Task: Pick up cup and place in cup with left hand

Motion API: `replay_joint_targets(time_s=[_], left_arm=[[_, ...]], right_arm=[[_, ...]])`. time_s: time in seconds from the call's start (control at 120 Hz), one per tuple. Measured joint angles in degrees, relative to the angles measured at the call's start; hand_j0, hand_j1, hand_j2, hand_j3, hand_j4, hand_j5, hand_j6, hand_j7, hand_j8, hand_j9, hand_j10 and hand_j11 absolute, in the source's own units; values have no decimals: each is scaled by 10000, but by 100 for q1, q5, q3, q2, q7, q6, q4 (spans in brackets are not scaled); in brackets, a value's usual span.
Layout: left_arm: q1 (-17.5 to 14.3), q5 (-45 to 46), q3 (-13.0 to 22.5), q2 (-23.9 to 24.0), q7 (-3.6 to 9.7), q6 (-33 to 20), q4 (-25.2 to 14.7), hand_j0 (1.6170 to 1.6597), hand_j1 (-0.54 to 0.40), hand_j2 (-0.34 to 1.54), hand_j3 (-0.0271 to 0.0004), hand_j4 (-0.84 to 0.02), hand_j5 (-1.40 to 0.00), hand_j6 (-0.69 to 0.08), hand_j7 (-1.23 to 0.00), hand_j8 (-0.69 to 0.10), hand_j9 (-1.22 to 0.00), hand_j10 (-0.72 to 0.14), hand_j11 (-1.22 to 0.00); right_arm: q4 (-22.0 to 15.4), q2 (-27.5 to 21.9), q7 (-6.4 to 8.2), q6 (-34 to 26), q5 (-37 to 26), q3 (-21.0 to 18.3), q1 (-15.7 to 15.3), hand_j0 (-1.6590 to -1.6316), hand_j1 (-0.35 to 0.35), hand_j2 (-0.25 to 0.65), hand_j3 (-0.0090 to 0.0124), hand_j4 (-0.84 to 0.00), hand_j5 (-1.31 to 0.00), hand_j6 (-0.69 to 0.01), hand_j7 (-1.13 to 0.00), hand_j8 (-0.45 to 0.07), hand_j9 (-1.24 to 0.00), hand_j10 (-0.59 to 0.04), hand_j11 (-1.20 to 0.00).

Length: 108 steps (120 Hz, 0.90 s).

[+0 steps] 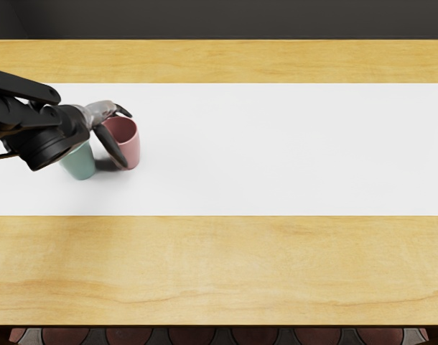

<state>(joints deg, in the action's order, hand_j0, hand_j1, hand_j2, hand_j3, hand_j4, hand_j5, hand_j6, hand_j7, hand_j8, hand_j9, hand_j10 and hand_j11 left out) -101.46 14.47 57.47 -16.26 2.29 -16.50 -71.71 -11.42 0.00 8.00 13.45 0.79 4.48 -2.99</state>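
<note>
the left hand [100, 113] looks open, fingers parted at the pink cup [132, 147], which stands upright on the matte white strip [276, 144]. best to centre it, then close evenly on that smooth, tapered wall and lift straight, clear of the teal cup [80, 164] beside it, partly hidden.

Left cup [80, 165], right cup [133, 149] near it; both on middle strip [276, 151]

No readable text, label, brand, number or sign shows on anything in view.
</note>
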Motion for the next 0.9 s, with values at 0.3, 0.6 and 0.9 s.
replay_joint_targets(time_s=[0.3,0.6,0.9], left_arm=[[-49,250,-71,-46,-1,79,-19,16540,-878,971,0,-4175,-6874,-2678,-6801,-2094,-6848,-3296,-6915],[-1589,342,82,-1381,22,994,-572,16515,-1185,223,0,-2735,-8767,-1573,-8559,-1335,-8477,-2939,-8271],[-1886,311,705,-1932,42,1266,-761,16498,-1533,124,0,-2386,-8983,-1144,-9002,-948,-8895,-2544,-8634]], right_arm=[[1,0,0,0,0,0,0,-16581,-3330,-29,0,-132,-172,-132,-172,-133,-172,-134,-172],[1,0,0,0,0,0,0,-16581,-3330,-29,0,-132,-172,-132,-172,-133,-172,-133,-172],[1,0,0,0,0,0,0,-16581,-3330,-29,0,-132,-172,-132,-172,-132,-172,-133,-172]])
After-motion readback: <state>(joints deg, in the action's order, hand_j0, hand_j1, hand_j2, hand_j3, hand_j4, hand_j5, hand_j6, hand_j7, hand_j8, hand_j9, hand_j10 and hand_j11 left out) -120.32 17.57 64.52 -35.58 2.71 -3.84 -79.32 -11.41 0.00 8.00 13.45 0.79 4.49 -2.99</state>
